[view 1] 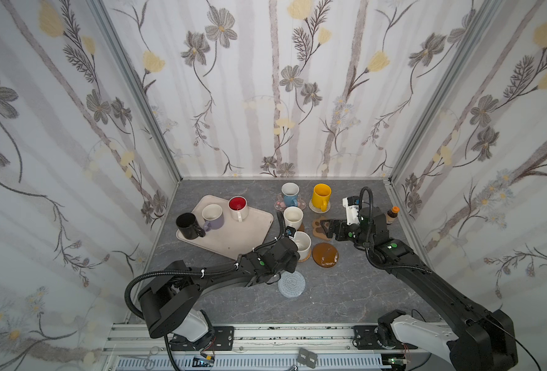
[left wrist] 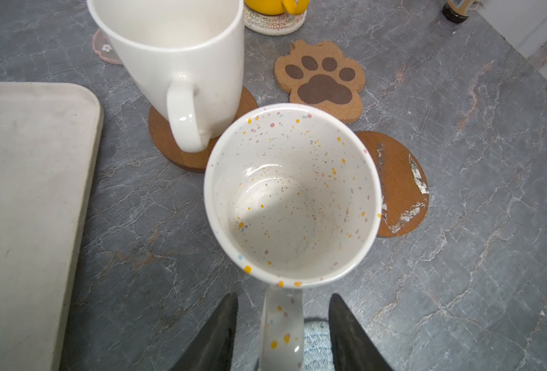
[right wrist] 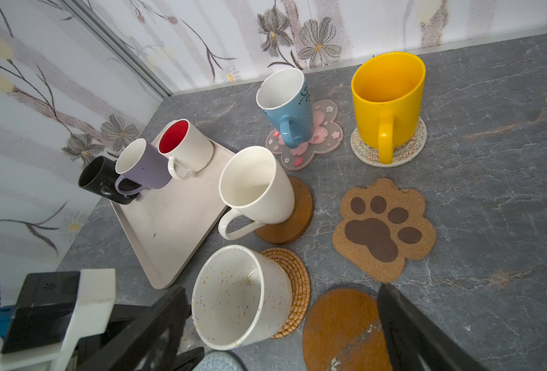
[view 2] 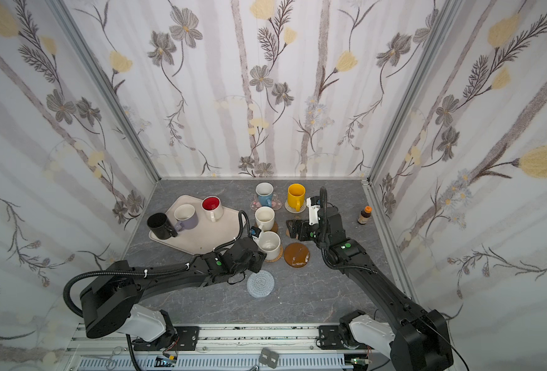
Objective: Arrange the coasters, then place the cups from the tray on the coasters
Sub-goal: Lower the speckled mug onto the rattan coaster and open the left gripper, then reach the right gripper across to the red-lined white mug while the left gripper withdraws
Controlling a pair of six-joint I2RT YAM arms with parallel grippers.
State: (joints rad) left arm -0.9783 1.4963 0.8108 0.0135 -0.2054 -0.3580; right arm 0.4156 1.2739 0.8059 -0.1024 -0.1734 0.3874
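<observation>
left fingers are standing apart astride the handle of the speckled mug. right fingers are hanging wide apart, empty.

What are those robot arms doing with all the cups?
They're setting mugs onto coasters. The left end effector is open around the handle of the speckled white mug, which sits on the rattan coaster. The right end effector hangs open by the paw coaster. Four mugs are on coasters; the black mug, lavender mug and red-lined mug are on the tray.
</observation>
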